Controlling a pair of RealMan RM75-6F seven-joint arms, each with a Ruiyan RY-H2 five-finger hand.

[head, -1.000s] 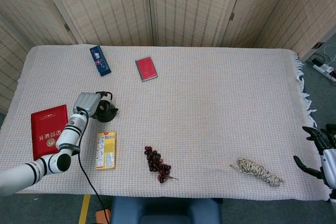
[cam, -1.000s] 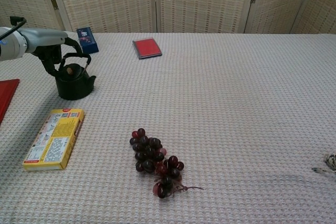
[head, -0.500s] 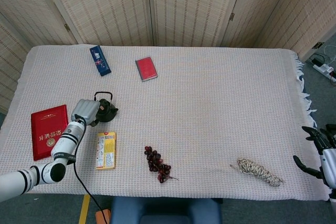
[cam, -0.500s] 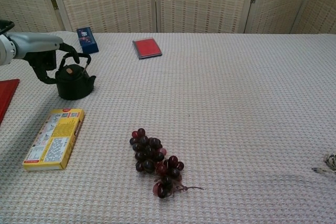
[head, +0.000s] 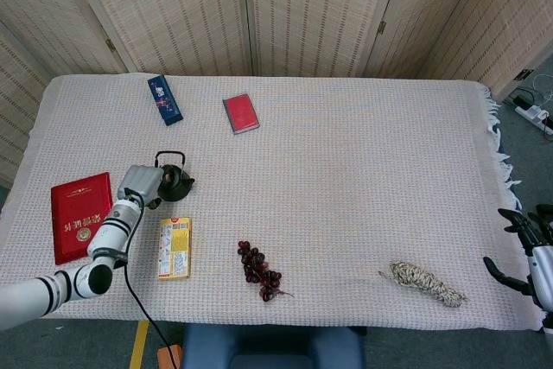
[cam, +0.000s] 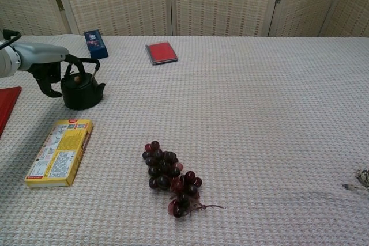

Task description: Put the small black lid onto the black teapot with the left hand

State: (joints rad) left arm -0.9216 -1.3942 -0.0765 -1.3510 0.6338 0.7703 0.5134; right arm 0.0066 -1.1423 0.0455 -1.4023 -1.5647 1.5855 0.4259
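My left hand's fingers (cam: 55, 87) hang curled and loosely apart with nothing between them, just left of the teapot (cam: 81, 89). A second ago they were up over its handle and top; half a second ago they had slid off to the side, and now the left hand (cam: 49, 76) sits a little further out still and slightly lower, one finger still reaching over the lid at the handle. From the head view I read the same thing: the hand (head: 141, 183) is beside the pot rather than above it.

The lid (cam: 75, 76) sits on the mouth of the teapot, under the arch of the handle, its small brownish knob showing. It looks seated and level, though the view is too small for me to swear it is fully down in the rim. I judge the placing done and the release made; what I am doing now is backing away without catching the handle, which stands close to my knuckles.

The teapot has not shifted on the table (cam: 259, 113) between frames, so the withdrawal has not dragged it.

Further out, the yellow box (cam: 60, 151) lies in front of the pot, the red booklet (head: 79, 216) to its left, and the grapes (cam: 170, 178) near the middle. My right hand (head: 529, 252) idles off the right edge with fingers spread, holding nothing.
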